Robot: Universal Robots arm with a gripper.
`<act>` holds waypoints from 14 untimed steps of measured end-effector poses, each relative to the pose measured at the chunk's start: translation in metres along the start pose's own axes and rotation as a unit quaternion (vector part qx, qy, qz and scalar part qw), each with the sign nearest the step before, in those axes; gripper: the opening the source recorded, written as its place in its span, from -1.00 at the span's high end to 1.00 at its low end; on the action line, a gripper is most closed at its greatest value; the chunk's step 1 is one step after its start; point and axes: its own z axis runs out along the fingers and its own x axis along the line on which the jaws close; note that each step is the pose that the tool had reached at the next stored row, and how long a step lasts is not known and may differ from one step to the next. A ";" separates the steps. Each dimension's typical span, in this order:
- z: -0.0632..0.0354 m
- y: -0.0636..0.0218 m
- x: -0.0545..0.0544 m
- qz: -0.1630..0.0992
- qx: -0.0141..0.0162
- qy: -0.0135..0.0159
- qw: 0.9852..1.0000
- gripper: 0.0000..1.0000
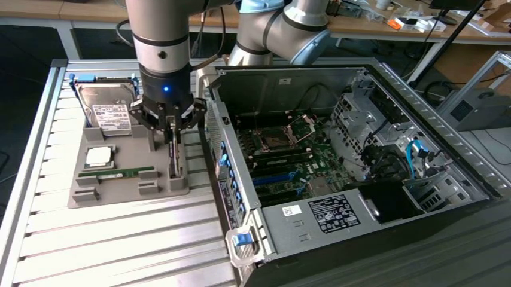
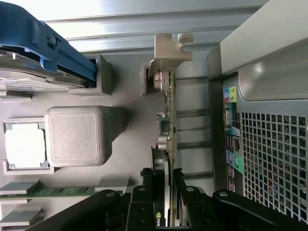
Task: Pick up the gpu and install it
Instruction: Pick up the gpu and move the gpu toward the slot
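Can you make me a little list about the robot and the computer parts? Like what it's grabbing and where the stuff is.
gripper: down over the grey holder, fingers closed on the gpu, one on each side
gpu: thin card standing on its edge in the grey holder's slot, metal bracket at the far end
grey holder: on the slatted table, beside the computer case
hard drive: propped in the holder
memory stick: standing on its long edge in the holder
computer case: side open, on the exterior view's right
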 end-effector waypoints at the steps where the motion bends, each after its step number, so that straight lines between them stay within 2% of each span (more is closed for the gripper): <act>1: -0.0003 0.0000 0.000 0.000 0.000 0.000 1.000 0.47; 14: -0.0049 0.0000 0.000 0.000 0.000 0.000 1.000 0.47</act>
